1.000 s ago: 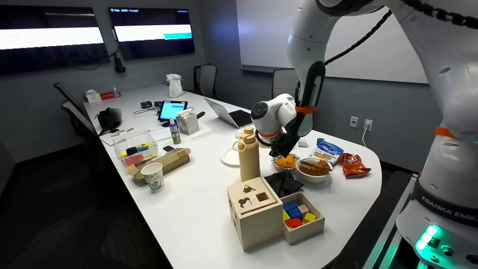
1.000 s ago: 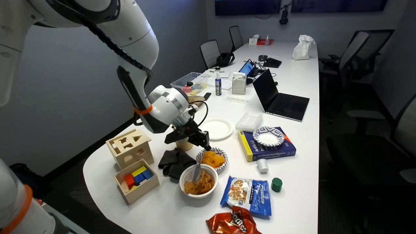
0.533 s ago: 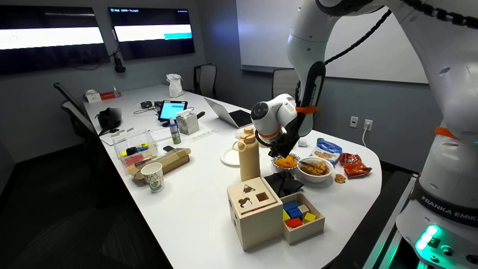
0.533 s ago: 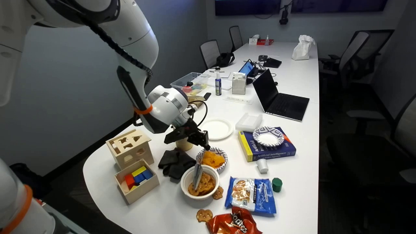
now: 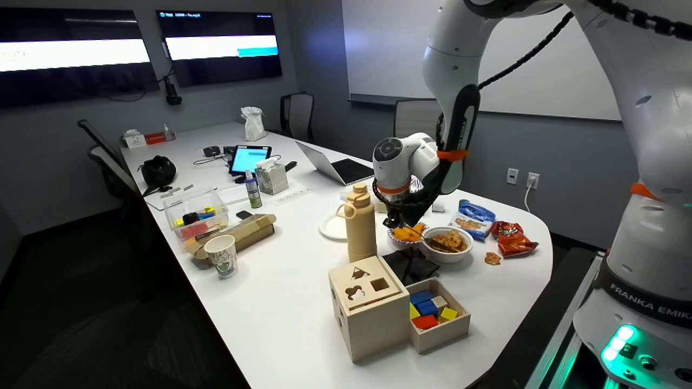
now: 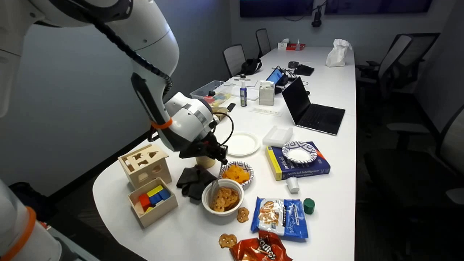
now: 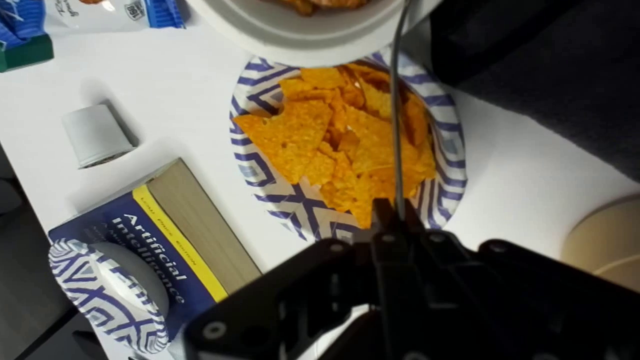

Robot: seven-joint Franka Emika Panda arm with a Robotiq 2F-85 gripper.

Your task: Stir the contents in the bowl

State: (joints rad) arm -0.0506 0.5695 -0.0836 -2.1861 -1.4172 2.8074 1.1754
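The white bowl [image 5: 448,259] stands upright on the table and holds its contents, several brown pretzel crisps [image 6: 226,199]. My gripper [image 7: 397,206] is shut on the handle of a thin metal utensil [image 7: 396,105]. From the fingertips the utensil slants down over the chip plate, and in both exterior views its far end lies inside the bowl among the crisps. The exact shape of that end is hard to make out. In the wrist view only the near rim of the bowl shows, at the top edge. The gripper [image 6: 223,159] hangs above the table beyond the bowl.
A patterned plate of orange chips [image 7: 295,135] touches or nearly touches the bowl. Black cloth [image 6: 195,181], a tan bottle [image 5: 361,229], a blue snack bag [image 6: 279,218] and a red bag [image 6: 260,248] surround it. Two crisps, including this loose crisp [image 6: 227,240], lie on the table.
Two crisps have come out onto the table. The bowl has slid slightly toward the chip plate, the gripper has shifted with the utensil, and the crisps lie differently. The blue bag has shifted a little.
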